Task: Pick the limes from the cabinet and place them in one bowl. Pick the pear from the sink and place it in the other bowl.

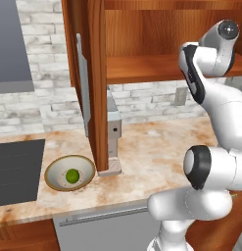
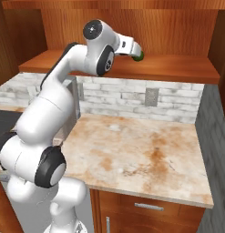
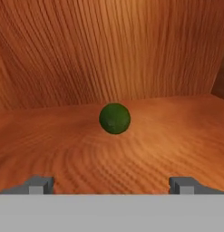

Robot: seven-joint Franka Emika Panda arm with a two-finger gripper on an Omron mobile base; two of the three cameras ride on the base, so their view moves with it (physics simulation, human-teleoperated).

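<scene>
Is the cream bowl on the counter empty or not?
Not empty: one lime lies inside the cream bowl.

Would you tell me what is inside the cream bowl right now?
One lime lies in the cream bowl; nothing else shows inside. The patch of bowl floor beneath the lime is covered.

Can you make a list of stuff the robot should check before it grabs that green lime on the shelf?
1. Gripper open wide: ok, the two finger tips stand far apart.
2. Lime lined up between the finger tips: ok, it sits about midway in the hand view.
3. Gripper close enough to shut: not ok, the lime lies ahead of the tips on the cabinet shelf.
4. Nothing on the shelf between the tips and the lime: ok, only bare wood.
5. Cream bowl ready on the counter: ok, one lime already lies in it, with room beside.
6. Path down to the bowl free of the cabinet door: cannot tell.
</scene>
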